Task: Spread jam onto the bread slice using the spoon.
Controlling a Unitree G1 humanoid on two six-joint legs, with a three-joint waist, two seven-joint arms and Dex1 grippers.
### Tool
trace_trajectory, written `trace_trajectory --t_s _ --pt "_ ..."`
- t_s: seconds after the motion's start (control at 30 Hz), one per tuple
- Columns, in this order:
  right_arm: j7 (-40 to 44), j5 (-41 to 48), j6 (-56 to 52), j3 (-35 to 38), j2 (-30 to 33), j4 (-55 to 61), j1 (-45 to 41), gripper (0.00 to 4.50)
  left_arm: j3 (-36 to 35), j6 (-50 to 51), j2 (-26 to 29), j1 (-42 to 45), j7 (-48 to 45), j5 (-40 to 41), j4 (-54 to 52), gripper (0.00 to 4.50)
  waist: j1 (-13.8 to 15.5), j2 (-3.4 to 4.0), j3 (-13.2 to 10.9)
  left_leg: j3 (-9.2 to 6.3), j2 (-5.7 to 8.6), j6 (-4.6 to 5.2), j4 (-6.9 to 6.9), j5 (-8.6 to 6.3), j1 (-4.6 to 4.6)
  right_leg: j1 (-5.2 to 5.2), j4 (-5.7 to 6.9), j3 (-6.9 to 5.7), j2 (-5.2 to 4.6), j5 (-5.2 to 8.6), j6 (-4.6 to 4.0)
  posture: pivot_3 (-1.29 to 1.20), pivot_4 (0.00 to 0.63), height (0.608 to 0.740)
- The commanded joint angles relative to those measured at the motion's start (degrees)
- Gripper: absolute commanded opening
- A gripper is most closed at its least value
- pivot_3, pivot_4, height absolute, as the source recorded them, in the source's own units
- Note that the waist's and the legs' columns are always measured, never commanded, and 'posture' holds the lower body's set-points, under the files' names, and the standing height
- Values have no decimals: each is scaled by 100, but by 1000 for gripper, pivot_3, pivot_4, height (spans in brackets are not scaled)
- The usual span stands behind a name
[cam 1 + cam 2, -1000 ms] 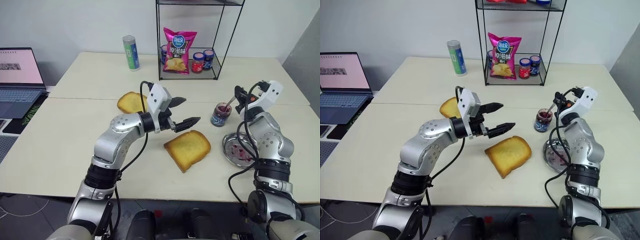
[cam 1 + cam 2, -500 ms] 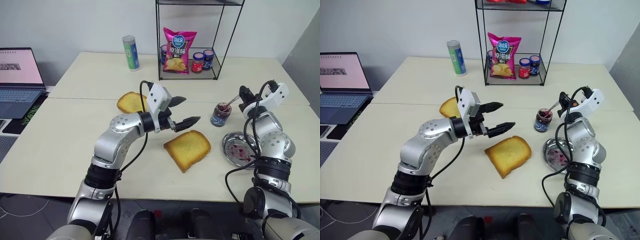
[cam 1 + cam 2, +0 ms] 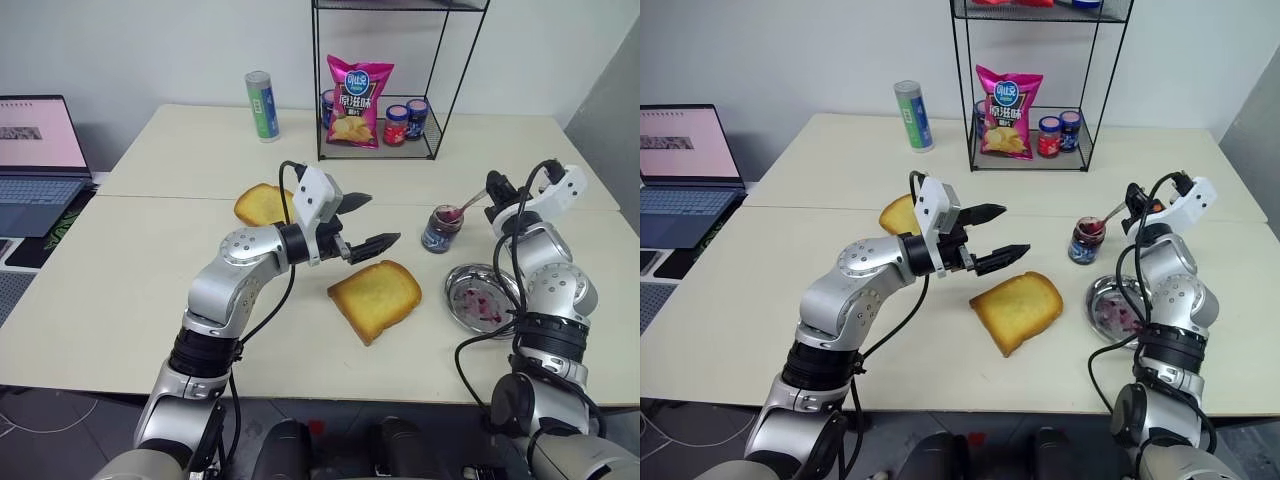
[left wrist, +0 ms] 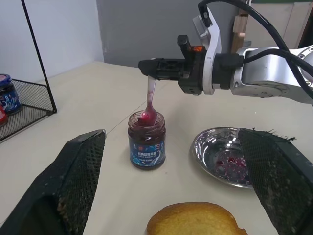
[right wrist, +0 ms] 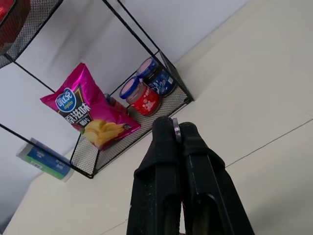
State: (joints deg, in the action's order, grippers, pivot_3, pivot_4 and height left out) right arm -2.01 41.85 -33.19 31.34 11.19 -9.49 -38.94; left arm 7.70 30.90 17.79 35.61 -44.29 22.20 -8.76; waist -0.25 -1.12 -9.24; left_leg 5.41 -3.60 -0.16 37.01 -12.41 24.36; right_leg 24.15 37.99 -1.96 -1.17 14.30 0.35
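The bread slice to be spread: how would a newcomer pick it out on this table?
On the beige table, look just below the open left gripper, left of the round steel dish. The bread slice is squarish and evenly golden-orange; the other toast lies farther back.

Two slices of toast: one [image 3: 375,298] just below the left jaws, one [image 3: 264,203] behind them. One open jam jar [image 3: 438,229], one spoon [image 3: 467,206], one steel dish [image 3: 482,297], three lidded jars [image 3: 397,124], one chip bag [image 3: 357,102], one can [image 3: 262,105], one laptop [image 3: 40,160].
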Motion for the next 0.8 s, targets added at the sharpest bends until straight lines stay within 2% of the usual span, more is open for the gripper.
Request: trace_trajectory --t_s 0.03,0.8 --pt "-156 339 30 234 -53 95 -105 18 -30 -93 22 147 17 -13 -74 4500 0 0 0 0 0 0 0 0 0 0 0 -1 0 0 0 0 150 740" --pt "-335 557 209 306 24 79 -167 18 31 -81 86 144 -80 6 -107 4500 -4 0 0 0 0 0 0 0 0 0 -1 0 0 0 0 0 150 740"
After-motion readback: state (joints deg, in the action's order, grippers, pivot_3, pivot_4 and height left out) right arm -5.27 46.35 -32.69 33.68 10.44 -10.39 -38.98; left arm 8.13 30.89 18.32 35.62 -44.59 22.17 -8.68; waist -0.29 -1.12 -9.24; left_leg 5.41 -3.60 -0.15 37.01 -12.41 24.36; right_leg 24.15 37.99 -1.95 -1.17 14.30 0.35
